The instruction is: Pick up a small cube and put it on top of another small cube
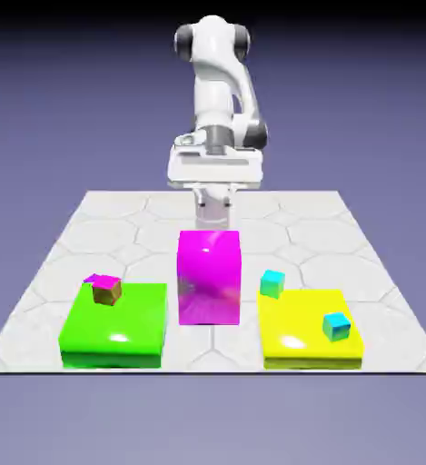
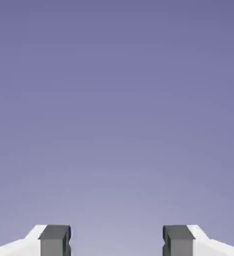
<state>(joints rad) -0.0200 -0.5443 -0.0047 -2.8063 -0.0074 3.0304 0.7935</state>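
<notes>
My gripper (image 1: 214, 202) is open, with its two fingers wide apart and nothing between them. It hangs over the far part of the table (image 1: 298, 218), near the middle. My hand view shows only the blue-violet backdrop (image 2: 117, 100) past my fingertips (image 2: 54, 242).

The small cube (image 1: 92, 280) is by the far left corner of the green block (image 1: 116, 322), as the exterior view sees it. I see just a bit of its pink face, because the brown cube with a pink top (image 1: 107, 291) hides the rest. I cannot tell if those two touch.

The green block is near the table's front left corner. The yellow block (image 1: 293, 318) is near the front right corner, with one cyan cube (image 1: 272, 283) at its far left corner and another cyan cube (image 1: 336, 327) toward its right edge. A tall pink block (image 1: 209, 277) stands between the green and yellow blocks.
</notes>
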